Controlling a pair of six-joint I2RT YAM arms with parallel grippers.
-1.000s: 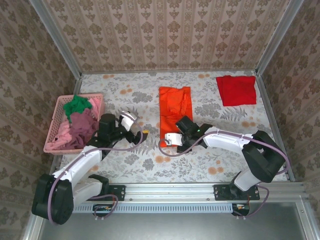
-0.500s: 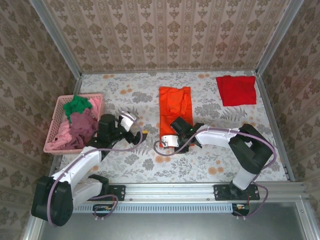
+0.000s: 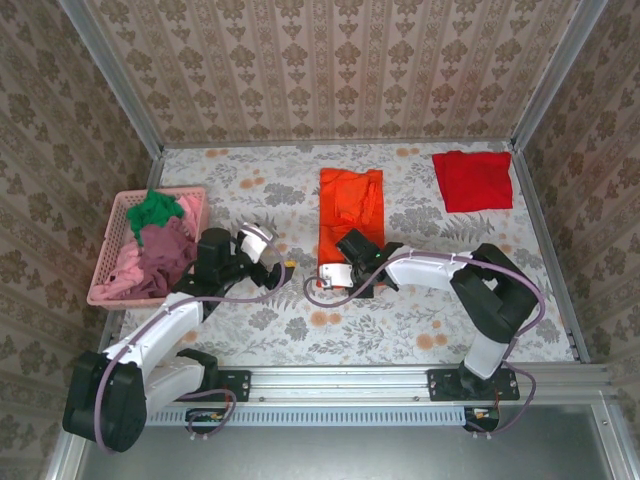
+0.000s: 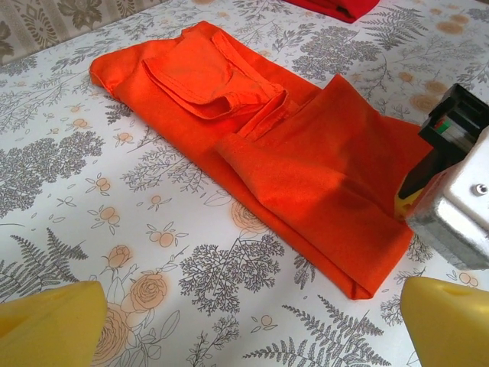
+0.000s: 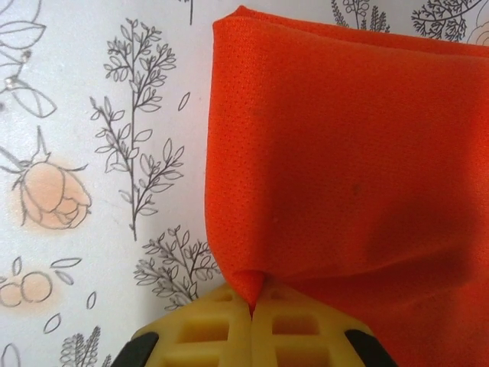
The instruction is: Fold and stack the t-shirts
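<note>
Flower-patterned table [image 3: 300, 325], seen from above: the orange t-shirt [image 3: 350, 210] lies on it folded long. Well right of it lies the red t-shirt [image 3: 472, 180], and well left stands a pink basket [image 3: 113, 228] holding green, pink and mauve t-shirts [image 3: 160, 250]. The left gripper [image 3: 274, 262] hovers just left of its near end, and the right gripper [image 3: 328, 282] is at its near corner.

The left wrist camera shows yellow fingers [image 4: 50, 325] spread wide and holding nothing.

The right wrist camera shows the fingers pressed together on a pinch of the orange t-shirt's edge.
</note>
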